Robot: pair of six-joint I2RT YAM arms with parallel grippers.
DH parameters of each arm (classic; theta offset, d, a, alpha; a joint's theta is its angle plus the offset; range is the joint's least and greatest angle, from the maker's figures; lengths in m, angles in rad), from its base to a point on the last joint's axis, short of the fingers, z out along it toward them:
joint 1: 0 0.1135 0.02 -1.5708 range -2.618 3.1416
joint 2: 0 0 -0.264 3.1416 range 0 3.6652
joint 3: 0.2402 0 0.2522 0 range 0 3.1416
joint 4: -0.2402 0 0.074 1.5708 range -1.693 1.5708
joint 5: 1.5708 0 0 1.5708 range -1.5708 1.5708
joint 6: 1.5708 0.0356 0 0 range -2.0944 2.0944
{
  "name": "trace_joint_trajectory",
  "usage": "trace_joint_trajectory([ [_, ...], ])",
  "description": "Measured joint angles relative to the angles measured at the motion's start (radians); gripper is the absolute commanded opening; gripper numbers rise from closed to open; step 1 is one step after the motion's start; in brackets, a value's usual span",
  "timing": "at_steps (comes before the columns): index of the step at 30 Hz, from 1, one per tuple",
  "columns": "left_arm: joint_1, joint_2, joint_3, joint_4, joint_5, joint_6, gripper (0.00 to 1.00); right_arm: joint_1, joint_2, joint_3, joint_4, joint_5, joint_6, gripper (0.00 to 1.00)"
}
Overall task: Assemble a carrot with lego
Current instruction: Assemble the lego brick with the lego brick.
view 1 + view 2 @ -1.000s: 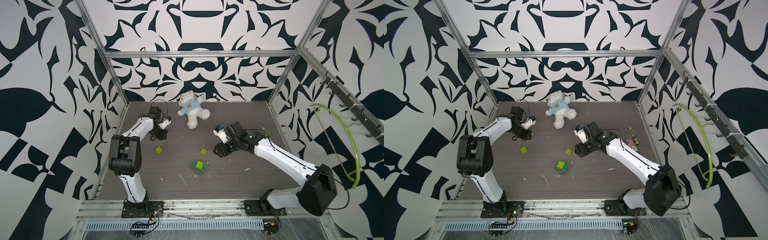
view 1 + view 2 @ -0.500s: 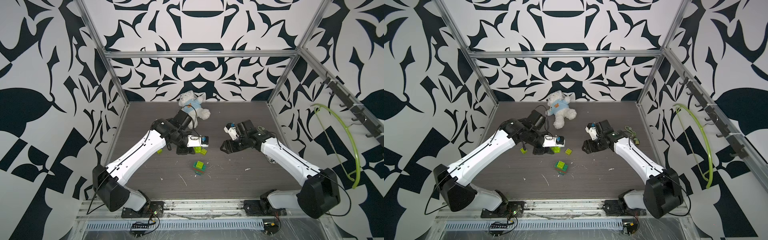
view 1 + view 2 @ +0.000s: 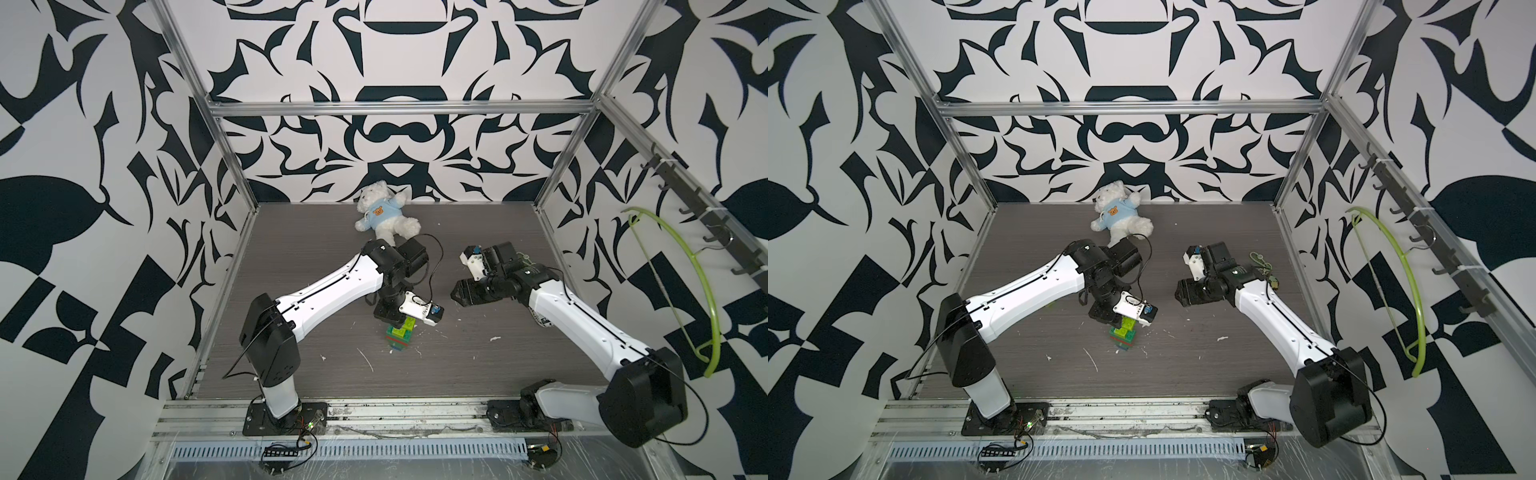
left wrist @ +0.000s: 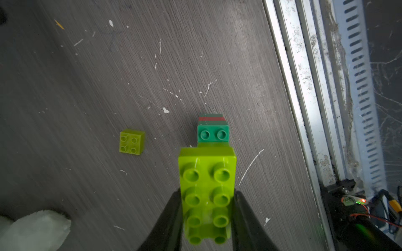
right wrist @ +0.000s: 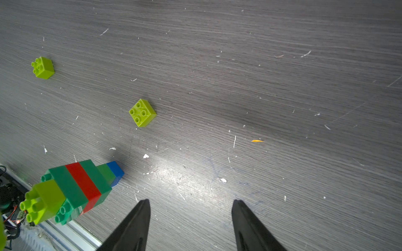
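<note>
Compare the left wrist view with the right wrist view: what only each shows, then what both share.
Only left wrist: the left hand shut on the long lime brick, and a bit of the white teddy bear.
Only right wrist: the open right hand, the blue tip of the carrot, and a farther loose lime brick.
Both: the carrot, the long lime brick above its top, the nearer loose lime brick, and the grey table.

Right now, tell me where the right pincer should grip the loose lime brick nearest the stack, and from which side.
Grip the lime brick across two opposite side walls, coming down from above. It sits studs-up on the table, clear of the stack, so all four walls are free. The open right pincer likely needs turning to square up.
</note>
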Motion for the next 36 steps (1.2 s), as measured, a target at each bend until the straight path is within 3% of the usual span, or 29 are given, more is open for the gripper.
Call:
trace_joint_trajectory([
  [12, -0.066, 0.043, 0.023, -0.027, -0.083, -0.029, 0.14, 0.000, 0.002, -0.003, 0.001, -0.009, 0.000, 0.65],
  [36, -0.087, 0.038, -0.039, 0.029, -0.147, -0.096, 0.14, 0.000, 0.008, -0.010, 0.001, -0.029, -0.001, 0.64],
])
